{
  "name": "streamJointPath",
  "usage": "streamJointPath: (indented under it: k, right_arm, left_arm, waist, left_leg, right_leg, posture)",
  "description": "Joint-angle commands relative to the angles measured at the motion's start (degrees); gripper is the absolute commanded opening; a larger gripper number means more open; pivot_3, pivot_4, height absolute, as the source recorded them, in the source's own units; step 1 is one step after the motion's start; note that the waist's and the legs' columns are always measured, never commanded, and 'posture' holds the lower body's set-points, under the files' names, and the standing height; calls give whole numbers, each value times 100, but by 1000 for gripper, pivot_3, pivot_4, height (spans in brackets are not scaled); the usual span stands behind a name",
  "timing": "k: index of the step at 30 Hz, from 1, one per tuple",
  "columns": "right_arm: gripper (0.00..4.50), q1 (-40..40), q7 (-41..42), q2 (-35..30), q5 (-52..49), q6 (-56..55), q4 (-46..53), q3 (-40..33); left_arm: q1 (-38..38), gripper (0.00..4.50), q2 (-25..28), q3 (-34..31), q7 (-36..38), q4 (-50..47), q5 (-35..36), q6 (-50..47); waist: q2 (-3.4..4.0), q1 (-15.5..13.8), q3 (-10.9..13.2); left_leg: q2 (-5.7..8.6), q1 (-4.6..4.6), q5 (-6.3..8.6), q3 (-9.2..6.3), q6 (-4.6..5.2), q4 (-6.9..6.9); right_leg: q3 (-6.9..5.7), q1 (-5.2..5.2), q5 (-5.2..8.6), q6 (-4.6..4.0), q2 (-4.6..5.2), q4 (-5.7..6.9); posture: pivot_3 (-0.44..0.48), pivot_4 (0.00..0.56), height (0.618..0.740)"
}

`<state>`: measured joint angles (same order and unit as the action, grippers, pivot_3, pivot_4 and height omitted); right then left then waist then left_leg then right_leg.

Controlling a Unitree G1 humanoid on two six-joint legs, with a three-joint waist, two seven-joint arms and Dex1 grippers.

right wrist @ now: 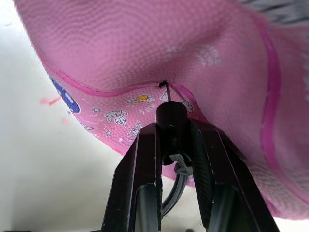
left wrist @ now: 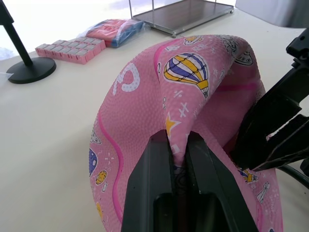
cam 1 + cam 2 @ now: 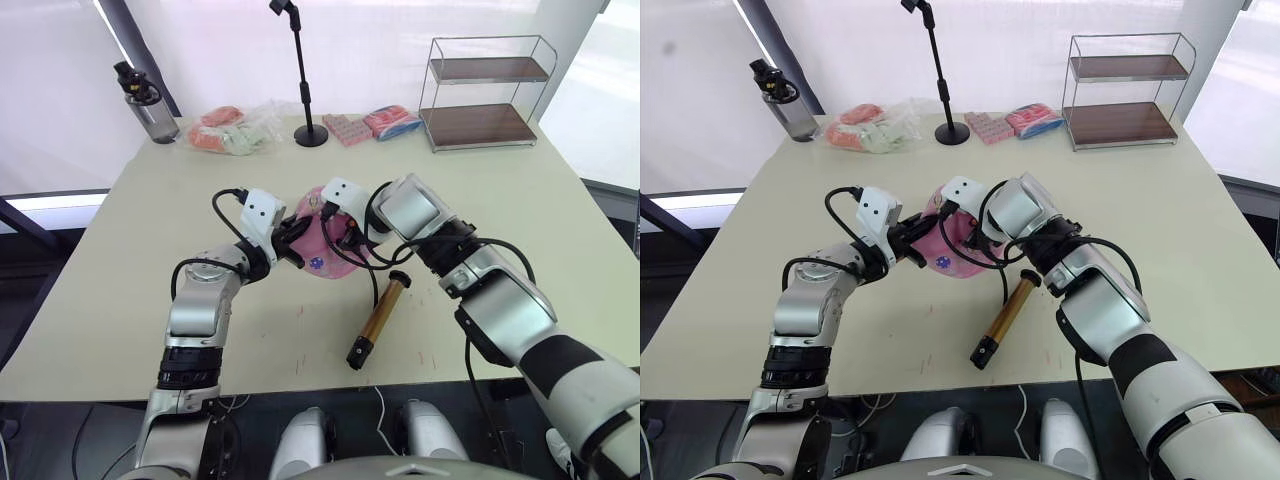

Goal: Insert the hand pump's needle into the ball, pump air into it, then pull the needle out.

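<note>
Fingers (image 1: 145,159) on needle (image 1: 167,92) (at ball (image 1: 193,58))

Beige table (image 3: 120,260), bright white windows (image 3: 60,90)

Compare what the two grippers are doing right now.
The left gripper is shut on a fold of the ball, pinching the limp pink skin; the right gripper is shut on the black fitting of the needle, not on the ball.
The left gripper steadies the ball, while the right gripper aims the needle's tip at a small dark hole in it.
Both meet at the ball over the table.
</note>
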<state>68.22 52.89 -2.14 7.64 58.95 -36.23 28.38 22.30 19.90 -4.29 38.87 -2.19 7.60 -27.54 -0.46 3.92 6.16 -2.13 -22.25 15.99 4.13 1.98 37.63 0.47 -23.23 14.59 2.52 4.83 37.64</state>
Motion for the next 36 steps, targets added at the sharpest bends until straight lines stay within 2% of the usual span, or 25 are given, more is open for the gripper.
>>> streamJointPath:
  k: [1, 6, 13, 15, 18, 28, 29, 31, 34, 36]
  right_arm:
    - [296, -94, 93, 166, -122, -846, 763, 156]
    - [296, -277, 158, -107, -76, -990, 1199, 147]
    - [296, -448, 234, -532, -19, -982, 1631, 191]
    - [296, -512, 261, -618, -18, -975, 1711, 217]
    - [296, -574, 248, -675, 6, -977, 1782, 282]
    - [296, -645, 143, -684, 11, -1023, 1692, 343]
    - [1096, -650, 147, -696, 7, -1025, 1697, 339]
    - [1720, -674, 176, -749, 4, -1031, 1757, 344]
    - [3288, -724, 209, -869, -5, -1050, 1863, 344]
    - [3288, -784, 260, -998, -21, -1033, 1984, 331]
  left_arm:
    - [-66, 20, -182, 688, 521, 348, 228, -6]
    - [-51, 20, -5, 588, 565, 548, 216, 132]
    - [-49, 20, 122, 572, 563, 668, 248, 250]
    - [-57, 20, 135, 582, 562, 670, 259, 266]
    - [-68, 20, 142, 596, 570, 658, 276, 273]
    - [-61, 20, 171, 639, 562, 660, 297, 290]
    - [-65, 0, 172, 639, 558, 658, 296, 289]
    - [-85, 0, 179, 639, 552, 645, 294, 285]
    - [-99, 0, 196, 636, 550, 652, 290, 292]
    - [-104, 0, 211, 625, 553, 654, 293, 293]
  waist:
    - [0, -1, 0]
    - [15, -6, 15]
    - [19, -33, 23]
    - [19, -53, 25]
    - [21, -70, 26]
    - [22, -114, 27]
    - [22, -119, 27]
    - [28, -140, 31]
    - [38, -195, 44]
    - [39, -192, 44]
  left_leg:
    - [2, 3, -2, 1, -2, -11]
    - [1, 0, -13, 0, -15, -31]
    - [0, -53, -31, -1, -17, -32]
    - [0, -57, -31, -1, -16, -32]
    - [0, -59, -31, -1, -15, -36]
    - [0, -61, -32, -1, -14, -51]
    - [0, -61, -32, -1, -14, -52]
    - [0, -61, -32, -1, -14, -53]
    - [0, -75, -32, -5, -14, -56]
    - [1, -82, -31, -6, -13, -59]
  right_leg:
    - [-3, 0, 0, 0, 5, -2]
    - [-24, -1, 4, -8, 15, -6]
    - [-47, -39, 4, -8, 28, -12]
    - [-84, -39, 4, -8, 49, -20]
    - [-125, -39, 4, -8, 72, -27]
    - [-131, -37, 4, -8, 73, -48]
    - [-131, -37, 4, -8, 73, -50]
    - [-132, -37, 4, -8, 73, -52]
    - [-144, -38, 4, -8, 75, -68]
    - [-152, -37, 4, -8, 77, -83]
  posture:
    - [0, 150, 736]
    - [0, 150, 736]
    - [0, 150, 736]
    - [0, 150, 736]
    - [0, 150, 736]
    - [0, 150, 736]
    - [0, 150, 736]
    - [0, 150, 736]
    - [0, 150, 736]
    - [0, 150, 736]
